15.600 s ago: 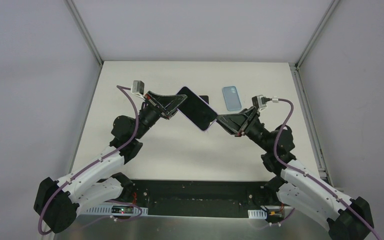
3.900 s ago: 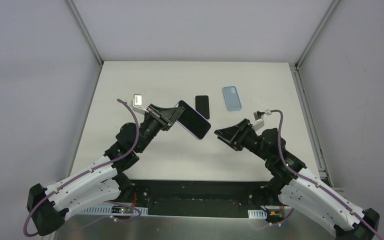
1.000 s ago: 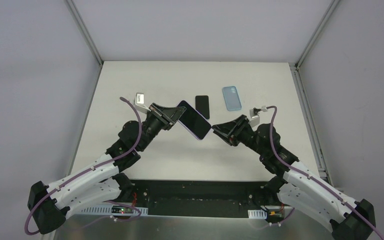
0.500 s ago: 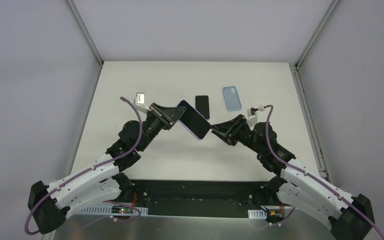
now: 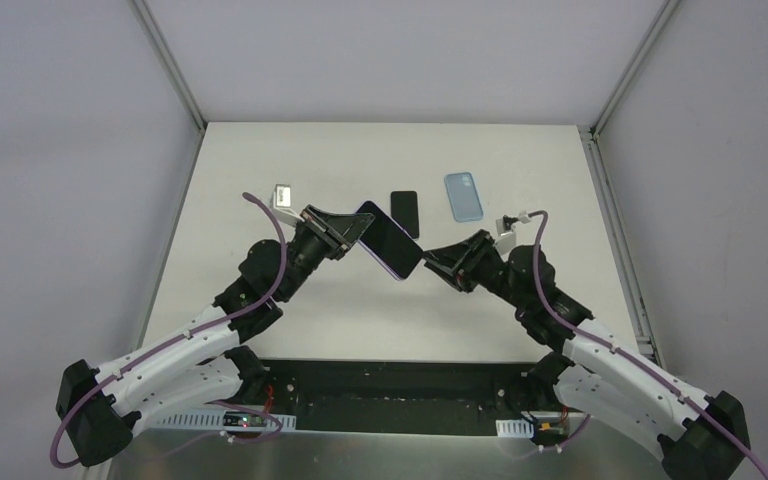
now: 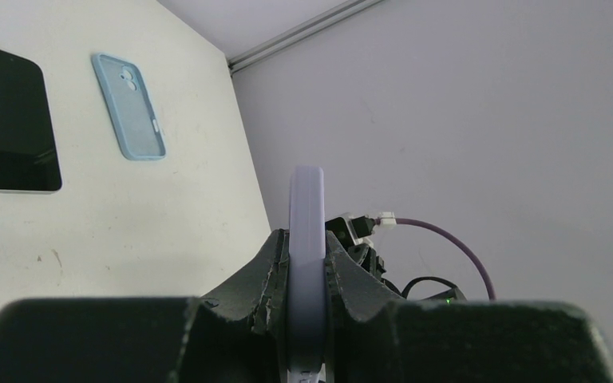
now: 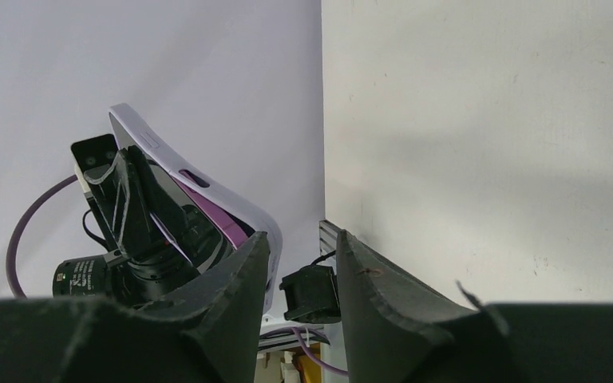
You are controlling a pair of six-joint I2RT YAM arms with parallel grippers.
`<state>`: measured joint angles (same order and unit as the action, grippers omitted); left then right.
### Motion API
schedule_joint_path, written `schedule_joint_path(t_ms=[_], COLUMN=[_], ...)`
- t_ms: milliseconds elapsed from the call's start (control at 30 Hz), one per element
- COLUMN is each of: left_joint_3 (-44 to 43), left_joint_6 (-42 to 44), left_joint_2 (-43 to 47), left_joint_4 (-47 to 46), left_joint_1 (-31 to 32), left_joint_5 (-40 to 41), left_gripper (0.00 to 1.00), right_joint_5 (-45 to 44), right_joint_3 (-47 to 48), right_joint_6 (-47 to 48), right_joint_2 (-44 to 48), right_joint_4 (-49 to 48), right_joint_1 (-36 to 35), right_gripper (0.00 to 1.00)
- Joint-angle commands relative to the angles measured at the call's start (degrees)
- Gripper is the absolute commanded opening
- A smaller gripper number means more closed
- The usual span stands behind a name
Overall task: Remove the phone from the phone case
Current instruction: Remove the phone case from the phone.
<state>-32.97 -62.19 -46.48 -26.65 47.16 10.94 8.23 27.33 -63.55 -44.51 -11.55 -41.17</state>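
Observation:
The phone [image 5: 390,238], dark screen up, sits in its lavender phone case [image 5: 401,272] and hangs tilted above the table. My left gripper [image 5: 352,228] is shut on its upper-left end; in the left wrist view the case edge [image 6: 306,215] stands upright, squeezed between the two fingers of that gripper [image 6: 306,271]. My right gripper [image 5: 428,258] is at the phone's lower-right corner, jaws apart. In the right wrist view the case [image 7: 207,187] lies just outside the left finger, and the gap of that gripper [image 7: 302,247] holds nothing.
A bare black phone [image 5: 405,213] lies flat on the white table [image 5: 290,150] just behind the held one, also in the left wrist view [image 6: 8,120]. A light blue case [image 5: 463,196] lies to its right [image 6: 130,106]. Grey walls surround the table.
My right gripper has moved down, still near the phone's lower-right corner, and its jaws are as far apart as before. The left gripper and phone have moved down.

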Motion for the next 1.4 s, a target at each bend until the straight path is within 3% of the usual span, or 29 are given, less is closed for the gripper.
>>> schedule_joint_path(t_ms=[0,200,333,600,1033,1367], left_joint_3=[-3.4,-2.1,-2.3,-4.5,-4.7,-3.9], left_joint_6=[-3.1,-2.1,-1.7,-2.3,-2.6,-2.3], left_joint_2=[2.1,3.3,3.0,0.3,0.0,0.7], left_joint_4=[-8.1,-8.1,-8.1,-8.1,-8.1,-8.1], left_joint_1=[0.5,0.5,0.5,0.6,0.6,0.5], left_joint_5=[-2.2,0.3,1.3,-0.2,-0.6,0.0], left_gripper=[0.00,0.00,0.00,0.00,0.00,0.00], right_joint_5=[-0.4,-3.4,-0.2,5.7,5.2,3.7], right_joint_3=[2.3,2.6,2.4,2.4,2.8,1.8], right_joint_6=[3.6,8.0,8.2,4.2,1.2,1.8], right_joint_2=[2.8,9.3,12.3,9.9,4.1,7.4], right_joint_4=[3.8,10.5,10.6,3.0,-0.4,-0.1], right_joint_1=[-0.3,-0.4,-0.5,-3.1,-4.6,-4.9], right_gripper=[0.40,0.43,0.46,0.57,0.53,0.61])
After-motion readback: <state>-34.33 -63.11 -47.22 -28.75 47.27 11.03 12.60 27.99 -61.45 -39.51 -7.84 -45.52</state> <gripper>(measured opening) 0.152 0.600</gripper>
